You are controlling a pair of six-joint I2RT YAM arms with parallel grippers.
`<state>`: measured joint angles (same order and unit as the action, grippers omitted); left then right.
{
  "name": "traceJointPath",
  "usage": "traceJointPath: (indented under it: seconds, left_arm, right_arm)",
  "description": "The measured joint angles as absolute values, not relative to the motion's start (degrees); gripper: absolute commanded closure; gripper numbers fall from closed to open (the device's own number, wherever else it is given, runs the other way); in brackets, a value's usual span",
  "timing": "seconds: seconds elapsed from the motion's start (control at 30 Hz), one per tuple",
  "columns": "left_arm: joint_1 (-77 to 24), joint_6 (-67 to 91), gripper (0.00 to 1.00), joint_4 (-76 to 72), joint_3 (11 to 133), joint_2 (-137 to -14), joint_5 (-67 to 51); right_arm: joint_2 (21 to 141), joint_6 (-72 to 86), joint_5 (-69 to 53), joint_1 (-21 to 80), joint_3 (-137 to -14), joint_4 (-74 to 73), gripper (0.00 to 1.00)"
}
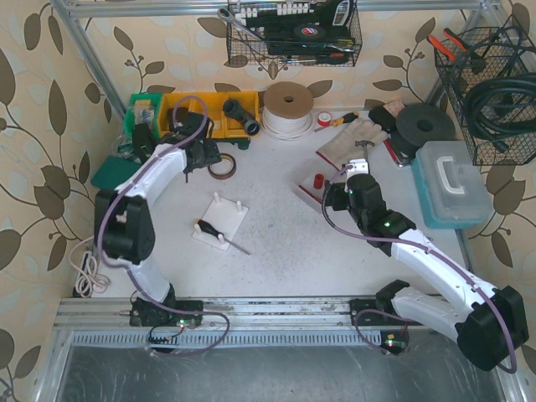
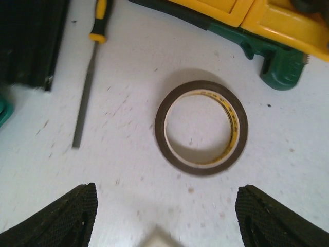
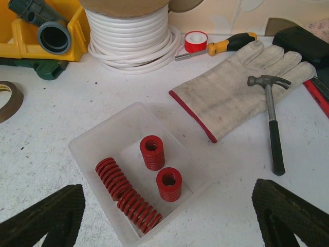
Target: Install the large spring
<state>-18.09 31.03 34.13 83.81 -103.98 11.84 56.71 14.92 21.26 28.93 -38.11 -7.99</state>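
Note:
A translucent tray (image 3: 92, 136) holds several red springs: two long ones lie on their sides (image 3: 114, 176) and two short ones stand upright (image 3: 152, 152). My right gripper (image 3: 167, 208) is open and empty, hovering just in front of the tray, one finger on each side. In the top view the tray (image 1: 308, 191) lies just left of the right gripper (image 1: 337, 193). A white base plate with pegs (image 1: 221, 219) lies mid-table with a thin black-handled tool (image 1: 219, 234) across it. My left gripper (image 2: 165, 206) is open and empty above a brown tape roll (image 2: 201, 127).
A work glove (image 3: 236, 98), a hammer (image 3: 272, 128) and a white cable coil (image 3: 131, 36) lie beyond the tray. Yellow bins (image 1: 197, 109) stand at the back left and a teal case (image 1: 452, 180) at the right. A file (image 2: 86, 87) lies left of the tape roll.

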Motion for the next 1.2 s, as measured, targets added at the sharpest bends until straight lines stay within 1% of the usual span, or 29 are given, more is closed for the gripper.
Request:
traceJointPath:
  seconds: [0.07, 0.2, 0.5, 0.67, 0.87, 1.1, 1.2]
  left_arm:
    - [-18.5, 33.5, 0.23, 35.3, 81.0, -98.6, 11.9]
    - [-19.7, 42.3, 0.27, 38.4, 75.0, -88.9, 11.3]
    - [-24.8, 63.1, 0.49, 45.8, 60.5, -71.4, 9.0]
    - [-31.9, 73.7, 0.55, 48.6, 55.5, -66.2, 9.1]
    - [-34.6, 82.0, 0.57, 48.8, 49.4, -66.4, 9.8]
    - [-34.6, 84.4, 0.49, 44.0, 46.9, -72.8, 9.9]
    - [-34.6, 84.4, 0.48, 42.3, 46.9, -75.9, 9.8]
  right_arm:
    - [56.7, 14.9, 21.3, 28.9, -38.1, -8.1, 0.12]
    - [56.6, 14.9, 21.3, 29.0, -38.1, -8.1, 0.12]
    - [56.6, 14.9, 21.6, 29.3, -38.1, -8.4, 0.12]
    - [56.6, 14.9, 22.1, 29.3, -38.1, -8.4, 0.12]
    - [56.6, 14.9, 22.4, 29.3, -38.1, -8.4, 0.12]
    - [56.6, 14.9, 22.6, 29.6, -38.1, -8.4, 0.12]
    - [56.6, 14.9, 22.7, 29.6, -38.1, -8.4, 0.12]
